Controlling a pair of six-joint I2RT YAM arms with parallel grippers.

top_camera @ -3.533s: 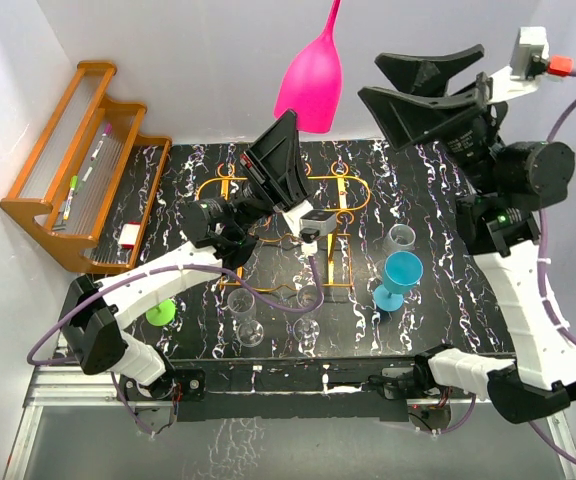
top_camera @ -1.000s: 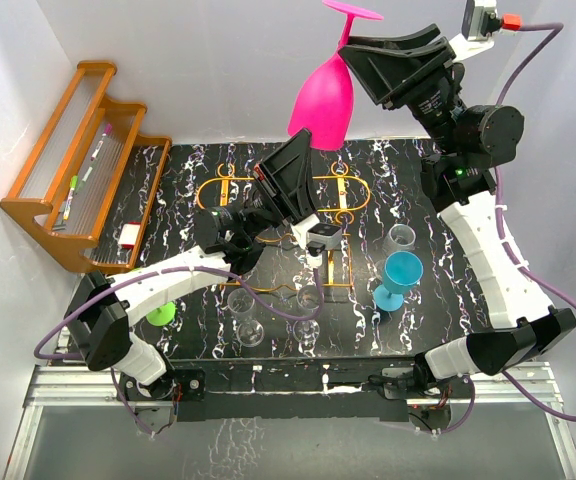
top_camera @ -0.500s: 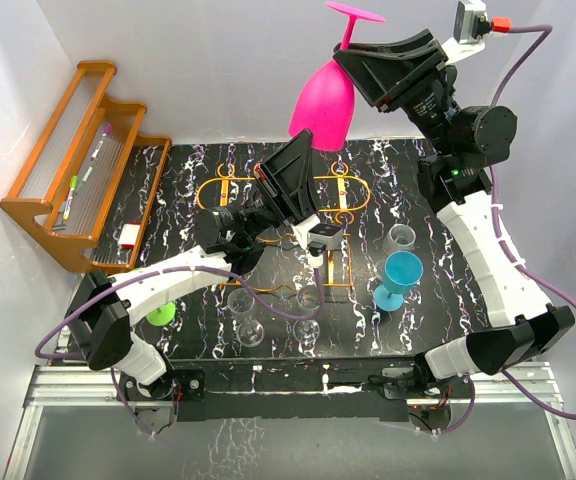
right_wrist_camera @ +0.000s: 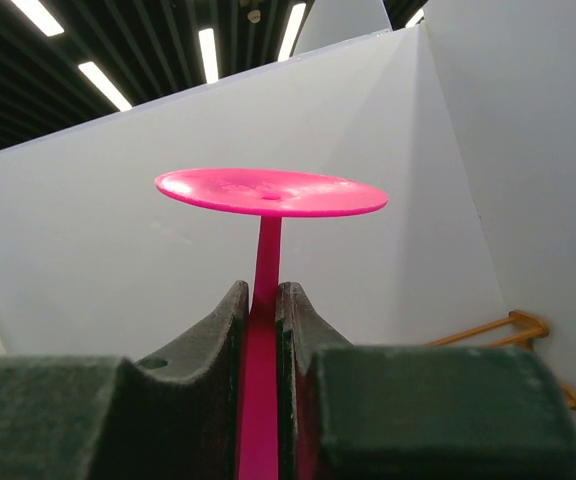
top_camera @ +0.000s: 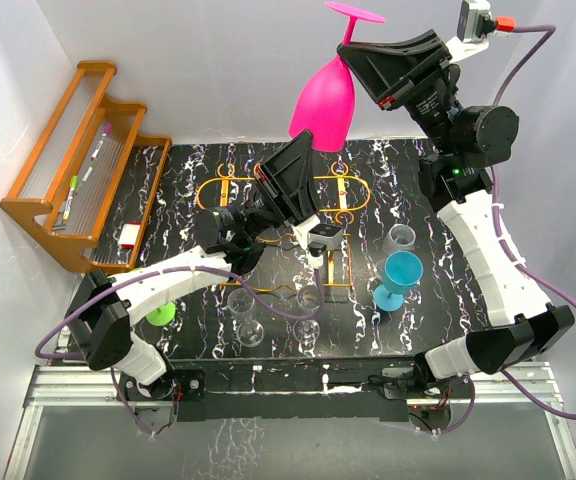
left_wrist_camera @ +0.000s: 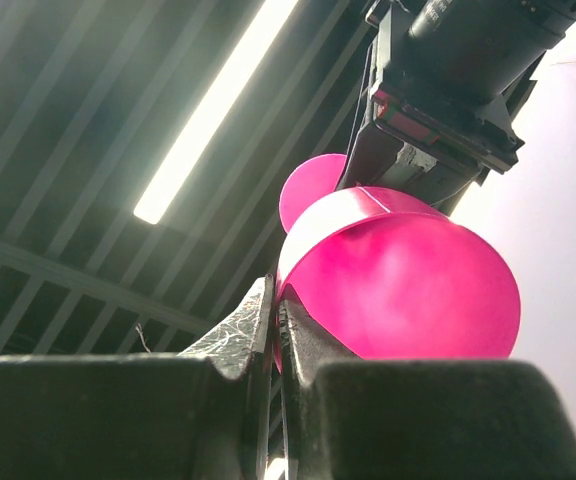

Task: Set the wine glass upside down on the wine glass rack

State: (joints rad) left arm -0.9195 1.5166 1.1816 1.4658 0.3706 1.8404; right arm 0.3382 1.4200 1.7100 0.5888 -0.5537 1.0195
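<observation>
The pink wine glass (top_camera: 323, 105) hangs upside down high above the table, foot uppermost. My left gripper (top_camera: 303, 150) reaches up from below and is shut on the bowl's rim; in the left wrist view the jaws (left_wrist_camera: 276, 300) pinch the thin pink edge of the glass (left_wrist_camera: 408, 280). My right gripper (top_camera: 348, 52) comes in from the right and is shut on the stem just above the bowl, its fingertips (right_wrist_camera: 265, 295) pressed against it. The gold wire wine glass rack (top_camera: 223, 190) stands on the table below, partly hidden by the left arm.
A stepped wooden shelf (top_camera: 78, 170) with pens sits at the far left. A blue goblet (top_camera: 401, 275) and a grey cup (top_camera: 400, 238) stand right of the rack. Small clear glasses (top_camera: 248, 325) and a green piece (top_camera: 161, 313) lie near the front edge.
My right gripper's fingers have closed onto the stem. The glass and my left gripper have moved a little down and to the right.
</observation>
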